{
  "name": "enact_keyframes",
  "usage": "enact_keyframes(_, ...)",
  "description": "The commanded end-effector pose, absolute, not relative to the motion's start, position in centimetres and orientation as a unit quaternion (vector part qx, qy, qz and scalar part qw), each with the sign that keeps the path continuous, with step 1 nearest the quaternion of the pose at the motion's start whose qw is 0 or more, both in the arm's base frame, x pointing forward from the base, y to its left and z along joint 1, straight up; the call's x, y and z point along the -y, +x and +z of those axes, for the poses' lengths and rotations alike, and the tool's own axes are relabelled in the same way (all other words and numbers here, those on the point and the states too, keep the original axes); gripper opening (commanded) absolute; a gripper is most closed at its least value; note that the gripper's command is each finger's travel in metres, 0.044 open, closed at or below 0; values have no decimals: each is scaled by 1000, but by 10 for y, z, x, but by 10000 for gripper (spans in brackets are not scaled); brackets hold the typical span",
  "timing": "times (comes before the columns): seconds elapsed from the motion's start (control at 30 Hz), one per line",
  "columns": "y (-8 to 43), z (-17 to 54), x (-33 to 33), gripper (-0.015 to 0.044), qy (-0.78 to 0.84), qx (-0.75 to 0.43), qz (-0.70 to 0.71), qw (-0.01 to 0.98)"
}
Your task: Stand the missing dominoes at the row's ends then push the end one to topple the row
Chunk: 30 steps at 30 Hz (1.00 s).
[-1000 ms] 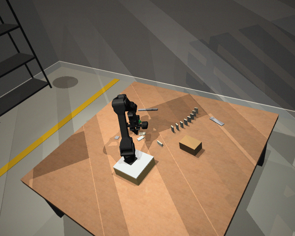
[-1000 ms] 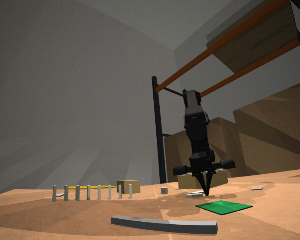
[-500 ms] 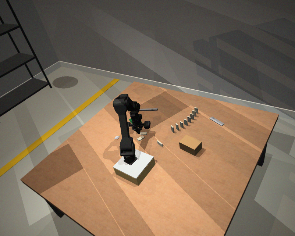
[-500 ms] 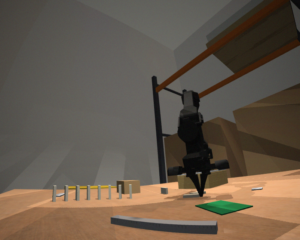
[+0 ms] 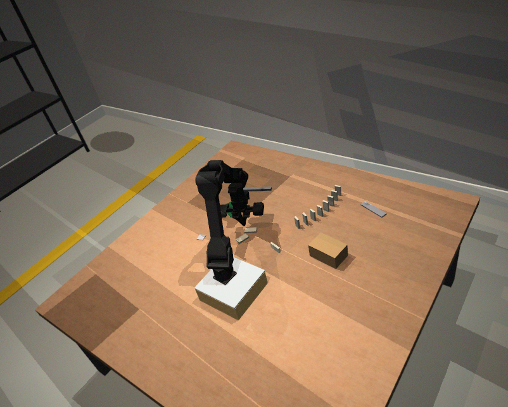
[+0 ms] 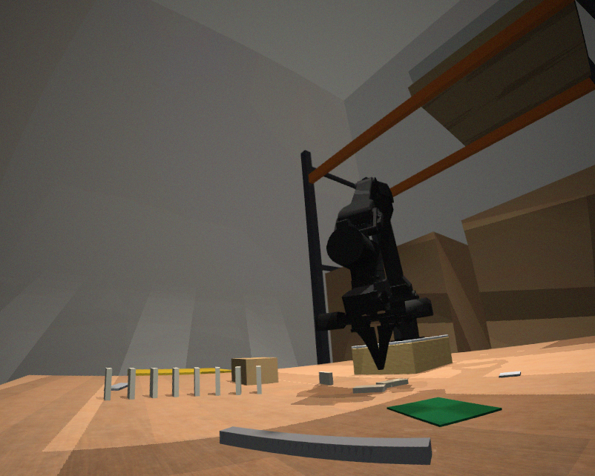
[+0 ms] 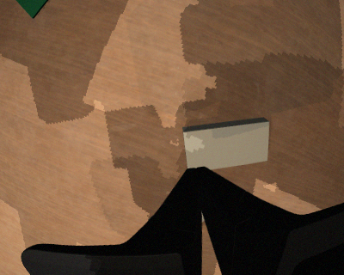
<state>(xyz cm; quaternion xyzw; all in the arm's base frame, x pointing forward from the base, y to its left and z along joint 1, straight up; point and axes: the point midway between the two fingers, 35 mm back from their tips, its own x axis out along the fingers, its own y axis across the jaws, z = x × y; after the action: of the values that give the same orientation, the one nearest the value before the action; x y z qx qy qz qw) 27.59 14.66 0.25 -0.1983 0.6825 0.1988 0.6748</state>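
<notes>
The top view looks steeply down from high above and behind my gripper (image 5: 242, 224) (image 6: 380, 368) (image 7: 196, 168), on my base block's (image 5: 254, 297) (image 6: 429, 354) side, well apart from my jaws and facing out past them. The exterior view sits low, just above the table top (image 5: 339, 292) (image 6: 173, 426) (image 7: 64, 172), beyond my jaws, facing back toward them and my base. Both take in the standing row (image 5: 319, 210) (image 6: 175, 382). The wrist view is nearest, looking down past my fingertips; all three share the green square (image 5: 230, 213) (image 6: 441, 411) (image 7: 33, 6), only its corner showing at the wrist.
</notes>
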Motion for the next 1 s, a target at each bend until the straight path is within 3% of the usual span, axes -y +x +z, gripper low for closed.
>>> enact_keyframes(0.0, 287, 48, -135, 0, -197, -670, 198, 688)
enact_keyframes(0.13, 287, 48, -135, 0, -197, -670, 198, 688)
enact_keyframes(0.43, 291, 48, -123, 236, 80, -694, -73, 712)
enact_keyframes(0.7, 294, 48, -111, 440, 340, -616, -328, 630)
enact_keyframes(0.97, 294, 48, -111, 440, 345, -614, -333, 627)
